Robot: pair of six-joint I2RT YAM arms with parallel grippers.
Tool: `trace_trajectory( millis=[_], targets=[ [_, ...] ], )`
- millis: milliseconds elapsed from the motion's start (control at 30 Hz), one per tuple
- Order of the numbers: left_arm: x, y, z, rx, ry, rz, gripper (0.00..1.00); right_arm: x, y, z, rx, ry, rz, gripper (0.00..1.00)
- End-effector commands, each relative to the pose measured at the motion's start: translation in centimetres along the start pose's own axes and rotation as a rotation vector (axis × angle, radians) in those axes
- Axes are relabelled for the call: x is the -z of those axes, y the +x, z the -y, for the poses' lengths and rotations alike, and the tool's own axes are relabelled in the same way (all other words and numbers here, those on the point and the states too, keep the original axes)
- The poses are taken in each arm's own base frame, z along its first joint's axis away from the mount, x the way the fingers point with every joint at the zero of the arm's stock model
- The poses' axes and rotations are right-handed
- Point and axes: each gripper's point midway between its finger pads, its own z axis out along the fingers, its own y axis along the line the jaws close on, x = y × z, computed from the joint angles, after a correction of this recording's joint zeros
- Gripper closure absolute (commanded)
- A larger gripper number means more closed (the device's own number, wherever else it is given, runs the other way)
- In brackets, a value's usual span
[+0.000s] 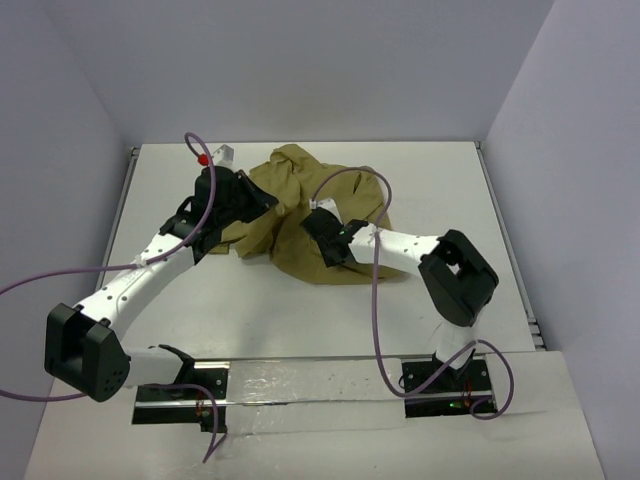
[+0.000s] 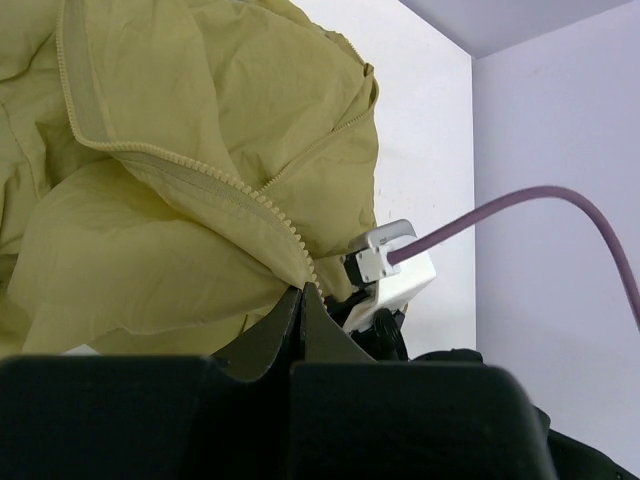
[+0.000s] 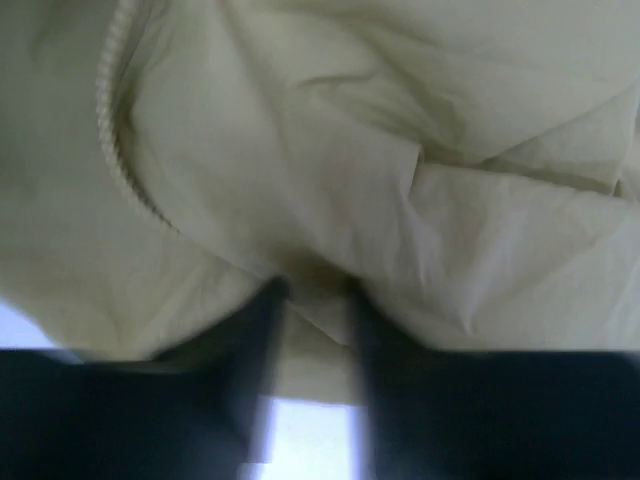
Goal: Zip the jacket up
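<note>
While the jacket [image 1: 300, 215] lies bunched on the desk [image 1: 420, 170], my left tool [image 2: 305, 295] is clamped on its zipper [image 2: 200, 185] end, teeth running up-left away; right tool [image 3: 312, 290] is still closing over the cloth.

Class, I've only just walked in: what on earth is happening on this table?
Two robot arms are working a crumpled jacket on the white table. The left gripper has its jaws closed on the cloth at the end of the zipper. The right gripper is still closing over the cloth. The jacket is bunched up, not yet zipped.
</note>
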Motion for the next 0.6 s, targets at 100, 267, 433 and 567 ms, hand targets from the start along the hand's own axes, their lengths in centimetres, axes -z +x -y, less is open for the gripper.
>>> trace_trajectory(
  millis=[100,267,433,567],
  targets=[
    [0.5,-1.7,2.6,-0.006,0.065,0.044,1.0,3.5,-4.8,2.7,-0.111,0.074,0.177,1.0],
    [0.8,-1.8,2.8,-0.006,0.075,0.048,1.0,7.7,-3.7,5.7,-0.156,0.099,0.235,1.0],
    [1.8,-2.0,3.0,-0.024,0.07,0.049,1.0,11.0,-1.7,7.2,-0.133,0.071,0.201,1.0],
    [2.4,-2.5,3.6,-0.036,0.081,0.06,1.0,11.4,-1.0,6.3,-0.082,0.01,0.141,1.0]
  ],
)
